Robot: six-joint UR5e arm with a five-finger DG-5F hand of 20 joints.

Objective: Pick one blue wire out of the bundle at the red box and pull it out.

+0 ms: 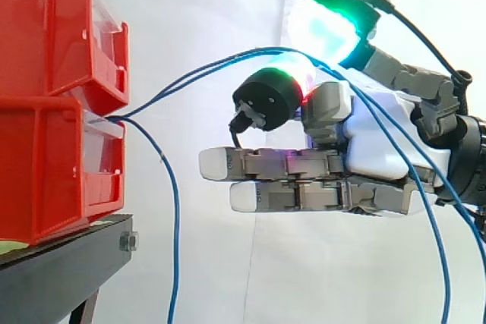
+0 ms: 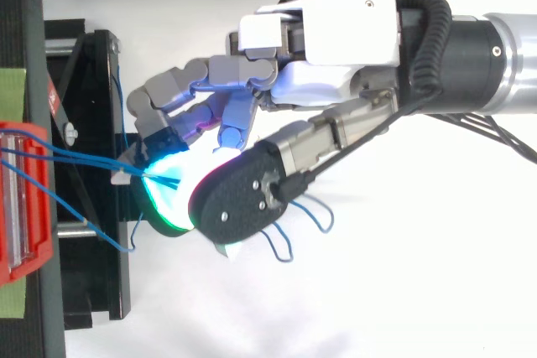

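On the left is the red box (image 1: 53, 180). It sits on the black bench (image 1: 61, 263), with another red box (image 1: 45, 28) on top of it. The blue wires (image 1: 228, 58) come out at the front of the lower box, just under the top one. One loose wire (image 1: 176, 225) drops straight down past the bench. Two more wires run side by side. They climb up and to the right, away from the box, and go right into my robot hand (image 1: 372, 149).

My robot hand is to the right of the box, with a clear gap between us. From above, the box (image 2: 21, 207) is at the left edge, and the wires cross the gap to my glowing fingertip (image 2: 168, 186).

My thumb (image 1: 266, 96) and my top fingertip (image 1: 326, 24) are pressed together on those wires. My lower fingers (image 1: 258, 165) are curled in, holding nothing. I want just one wire, but I cannot tell if I have one or both in my pinch.

Past the pinch, the wires go on down across my palm and off to the right.

So the wire lies in a long line from the box on the left to me on the right. I think my pull has to go right, straight away from the box and along that line.
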